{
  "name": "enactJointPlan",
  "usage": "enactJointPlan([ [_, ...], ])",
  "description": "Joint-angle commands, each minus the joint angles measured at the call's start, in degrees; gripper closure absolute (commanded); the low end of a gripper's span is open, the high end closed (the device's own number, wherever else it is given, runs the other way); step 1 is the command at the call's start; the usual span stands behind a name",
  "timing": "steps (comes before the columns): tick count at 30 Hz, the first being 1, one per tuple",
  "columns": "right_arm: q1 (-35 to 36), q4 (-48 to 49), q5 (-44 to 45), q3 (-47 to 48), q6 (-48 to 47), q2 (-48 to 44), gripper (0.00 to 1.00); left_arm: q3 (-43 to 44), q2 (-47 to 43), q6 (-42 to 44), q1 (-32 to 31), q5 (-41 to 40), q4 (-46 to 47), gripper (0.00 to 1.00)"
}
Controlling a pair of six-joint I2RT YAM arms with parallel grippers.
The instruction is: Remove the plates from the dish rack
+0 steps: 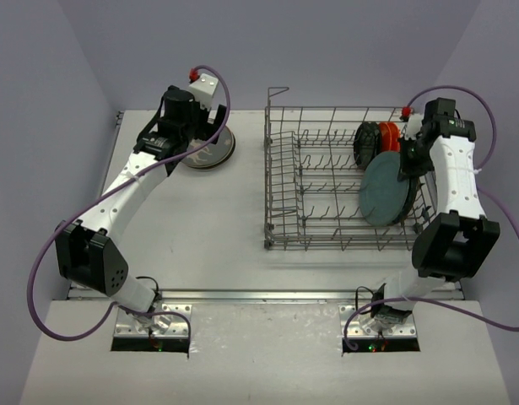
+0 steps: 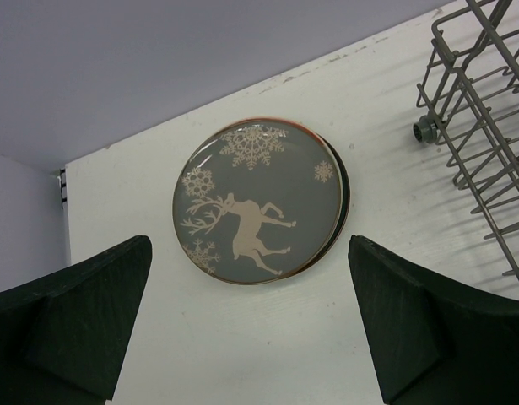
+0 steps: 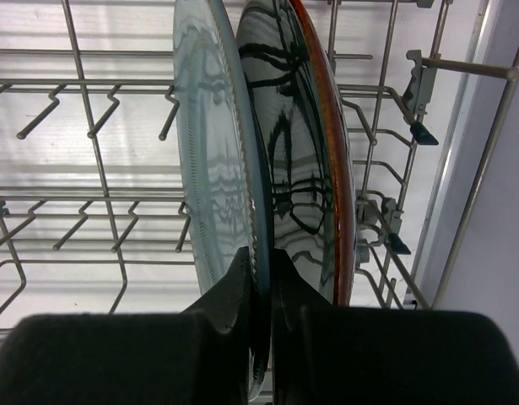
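**A:** What is out of the rack?

**B:** One deer plate [image 2: 255, 202] lies flat on the surface [image 1: 208, 219], at 10 o'clock in the top view and well apart from the dish rack [image 1: 327, 236]. A dark edge shows under its 3 o'clock rim. It may be a second plate; I cannot tell. The left hand [image 2: 249, 253] hovers above it, fingers spread, empty.

**A:** And what is in the rack?

**B:** Four plates, upright at its 2 o'clock end: large teal plate [image 1: 386, 192], large dark plate right behind it, black plate [image 1: 367, 143] and orange-red plate [image 1: 388, 135]. The right hand [image 3: 263, 270] pinches the teal plate's rim. That plate is not yet lifted clear.

**A:** Progress?

**B:** By my judgement, under halfway. The teal one is gripped, and the two small ones and the large dark one remain.
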Motion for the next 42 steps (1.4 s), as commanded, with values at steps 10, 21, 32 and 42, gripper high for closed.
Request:
enactJointPlan([
  [10, 1.3, 1.6, -16.9, 12.5, 2.4, -10.9, 1.00, 4.3, -1.1, -2.0, -0.3, 6.2, 0.5, 0.00],
  [21, 1.2, 17.2, -37.7, 9.3, 3.6, -22.6, 1.00, 8.5, -2.3, -6.6, -0.1, 42.6, -0.1, 0.00],
  [32, 1.9, 36.3, -60.6, 4.3, 19.5, -22.6, 1.00, 9.5, 4.5, -42.0, -0.6, 78.8, 26.0, 0.18],
  [42, 9.0, 38.1, -62.0, 6.3, 20.4, -19.4, 1.00, 11.5, 8.4, -47.7, -4.1, 78.9, 29.2, 0.23],
])
